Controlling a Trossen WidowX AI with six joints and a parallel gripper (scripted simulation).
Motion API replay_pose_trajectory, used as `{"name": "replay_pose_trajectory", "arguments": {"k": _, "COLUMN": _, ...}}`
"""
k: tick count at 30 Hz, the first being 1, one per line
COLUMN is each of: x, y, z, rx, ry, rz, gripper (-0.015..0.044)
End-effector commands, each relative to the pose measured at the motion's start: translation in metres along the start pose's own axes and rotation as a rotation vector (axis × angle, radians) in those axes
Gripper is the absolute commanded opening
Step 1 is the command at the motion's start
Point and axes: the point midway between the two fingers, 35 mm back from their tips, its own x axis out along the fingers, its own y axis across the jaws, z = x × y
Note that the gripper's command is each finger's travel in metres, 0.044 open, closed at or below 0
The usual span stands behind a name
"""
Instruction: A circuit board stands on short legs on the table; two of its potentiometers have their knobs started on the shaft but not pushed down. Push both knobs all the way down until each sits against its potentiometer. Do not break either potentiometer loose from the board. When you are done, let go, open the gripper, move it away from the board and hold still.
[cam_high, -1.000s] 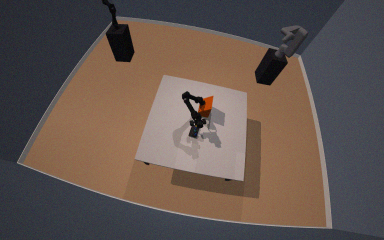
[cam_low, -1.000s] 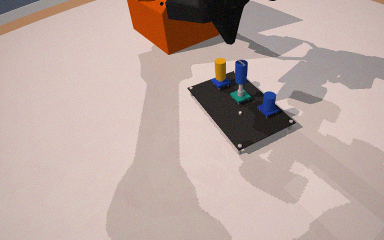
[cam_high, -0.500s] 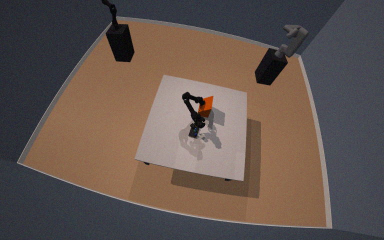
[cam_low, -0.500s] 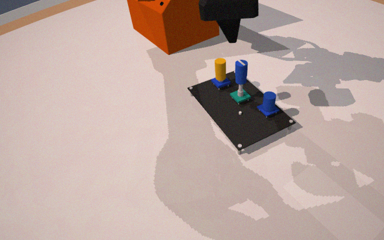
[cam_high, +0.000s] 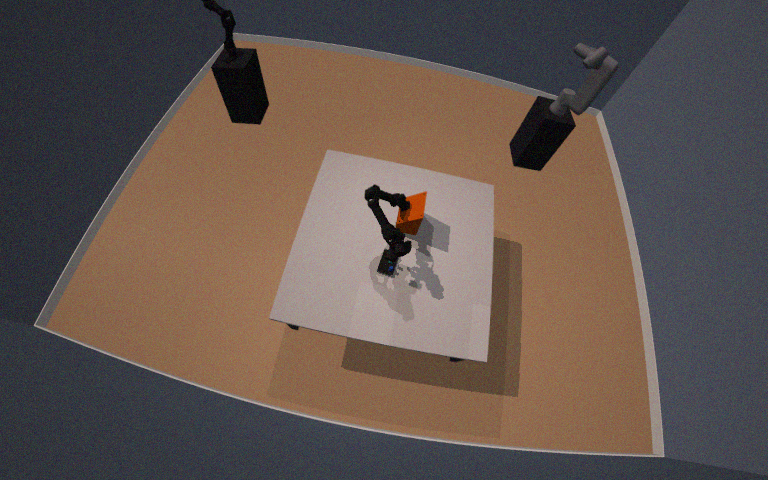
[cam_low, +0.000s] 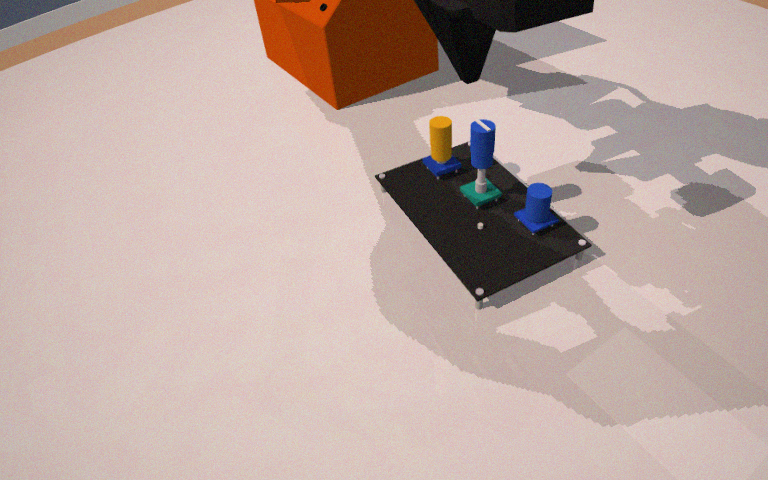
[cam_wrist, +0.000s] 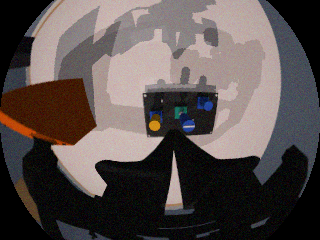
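Currently the black circuit board (cam_low: 447, 226) (cam_wrist: 167, 100) stands on short legs on the table. Yellow cylindrical knob (cam_low: 440, 139) (cam_wrist: 154, 125): off-axis push could snap its potentiometer. Tall blue knob (cam_low: 482, 148) (cam_wrist: 188, 126): bare shaft, may tilt. Black gripper (cam_low: 468, 82) (cam_wrist: 172, 132): fingertips together, empty, beyond board.

High over the counter (cam_high: 317, 243) (cam_low: 169, 283) (cam_wrist: 240, 60), top peers steeply down from far off; exterior looks obliquely down, much closer; wrist faces the counter from beside the hand (cam_wrist: 174, 132). Exterior and wrist share the circuit board (cam_low: 453, 226) (cam_wrist: 167, 102).
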Motion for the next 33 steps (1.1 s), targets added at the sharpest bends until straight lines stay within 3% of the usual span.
{"name": "replay_pose_trajectory", "arguments": {"k": 1, "x": -0.003, "y": -0.004, "z": 0.0, "rx": -0.11, "ry": 0.001, "rz": -0.003, "gripper": 0.0}}
{"name": "replay_pose_trajectory", "arguments": {"k": 33, "x": -0.015, "y": -0.02, "z": -0.001, "rx": -1.22, "ry": 0.007, "rz": 0.029, "gripper": 0.0}}
